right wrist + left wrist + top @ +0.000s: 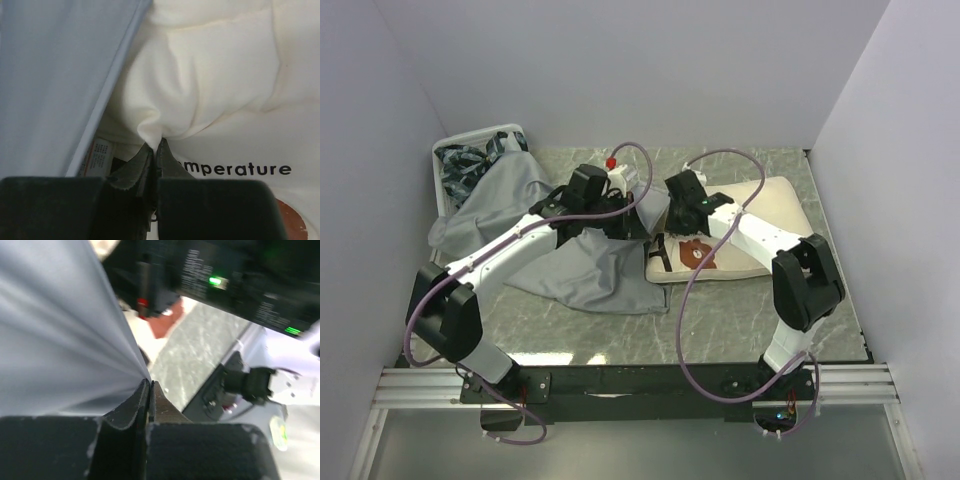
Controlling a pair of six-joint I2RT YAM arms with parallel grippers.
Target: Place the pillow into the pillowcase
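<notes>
The left gripper is clenched on a fold of the grey pillowcase, its dark fingers pressed together with the cloth fanning up and to the left in tight pleats. The right gripper is pinched shut as well, with a bunched tuck of the cream pillow caught between its tips so the fabric puckers around them. Just left of that pinch the hemmed edge of the pillowcase runs slantwise against the pillow, and a small white label with fine print shows below the hem, right beside the fingers. Black lettering runs across the pillow to the right of the gripper, with a patch of brown at the lower corner. From above, the two grippers sit close together near the middle of the marbled table, where the right edge of the pillowcase meets the left end of the pillow. The pillowcase sprawls wrinkled over the left half of the table, its far corner up against a white basket holding dark patterned cloths. The pillow lies on the right half, bear face up, most of it out in the open, angled toward the far right corner
</notes>
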